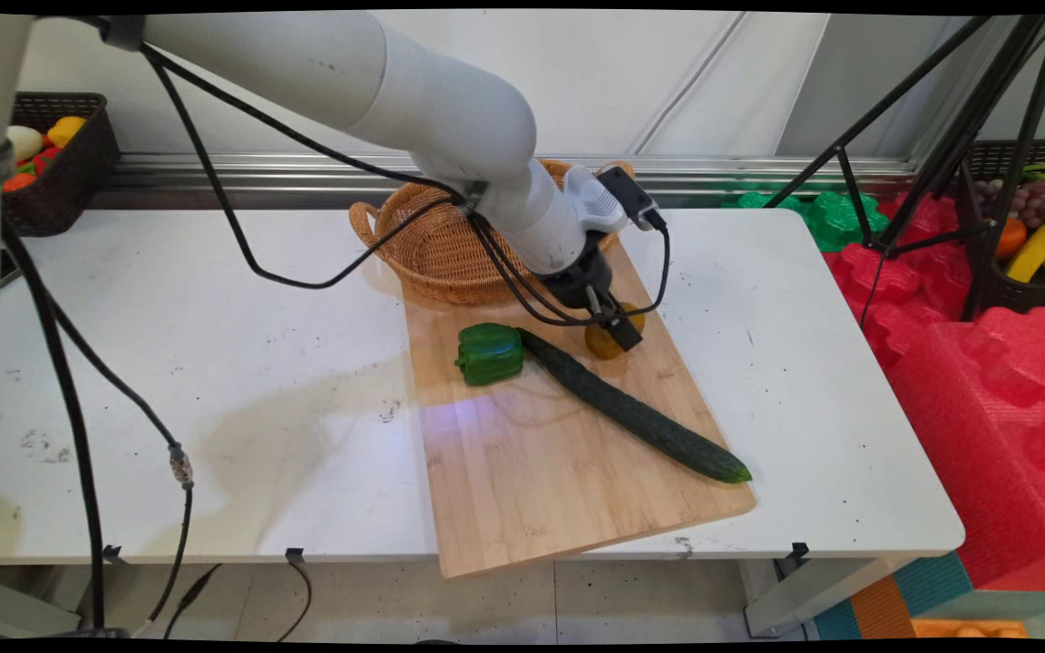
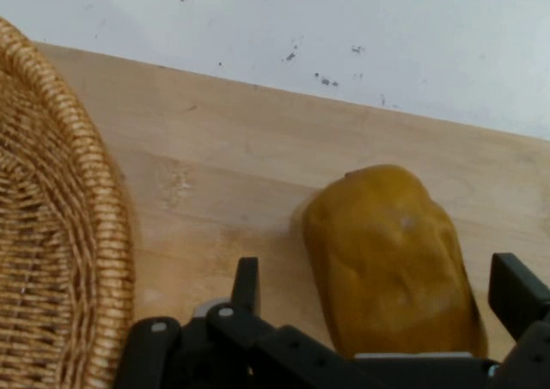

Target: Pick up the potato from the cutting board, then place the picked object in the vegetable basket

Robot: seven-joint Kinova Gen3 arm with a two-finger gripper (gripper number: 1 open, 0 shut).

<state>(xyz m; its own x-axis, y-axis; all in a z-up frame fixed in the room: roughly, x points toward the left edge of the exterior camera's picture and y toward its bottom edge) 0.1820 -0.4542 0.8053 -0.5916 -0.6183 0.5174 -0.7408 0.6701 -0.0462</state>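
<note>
My gripper (image 1: pixel 618 331) hangs low over the far end of a wooden cutting board (image 1: pixel 532 472), open. Its fingers stand on either side of a yellow-orange fruit (image 1: pixel 600 343) that lies on the board. In the hand view the fruit (image 2: pixel 387 260) sits between the two black fingers (image 2: pixel 247 282), with a gap on its left side. A green bell pepper (image 1: pixel 489 354) and a long dark cucumber (image 1: pixel 631 413) lie on the board just left of and in front of the fruit. A woven wicker basket (image 1: pixel 436 254) stands behind the board, close to the gripper; its rim (image 2: pixel 51 234) fills the hand view's left.
The white table (image 1: pixel 214 363) carries the board. A dark basket of toy produce (image 1: pixel 60 163) sits at the back left. Off the table's right side are red foam blocks (image 1: pixel 985 363), a black tripod (image 1: pixel 940 163) and another basket of fruit (image 1: pixel 1030 236).
</note>
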